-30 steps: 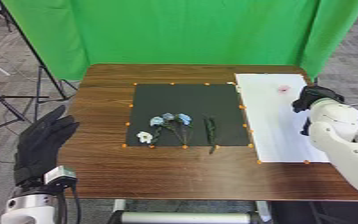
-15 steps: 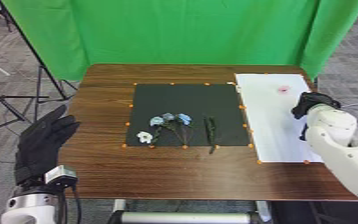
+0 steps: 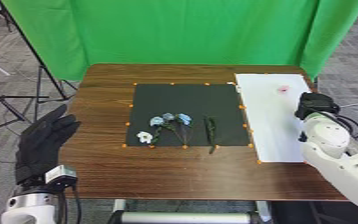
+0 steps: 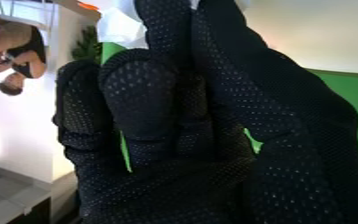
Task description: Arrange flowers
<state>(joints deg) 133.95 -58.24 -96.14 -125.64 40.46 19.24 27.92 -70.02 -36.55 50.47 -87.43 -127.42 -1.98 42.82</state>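
Your right hand (image 3: pixel 316 104) is at the white sheet's (image 3: pixel 271 120) right side; it is narrow, but you cannot tell whether it is holding something. Ahead and left of it, a small pink flower (image 3: pixel 284 89) lies on the sheet. Farther left, blue flowers (image 3: pixel 169 117), a white flower (image 3: pixel 144 137) and a green stem (image 3: pixel 211 131) lie on a black mat (image 3: pixel 184 97) on the counter (image 3: pixel 175 175). Your left hand (image 3: pixel 40 145) is wide, left of the mat.
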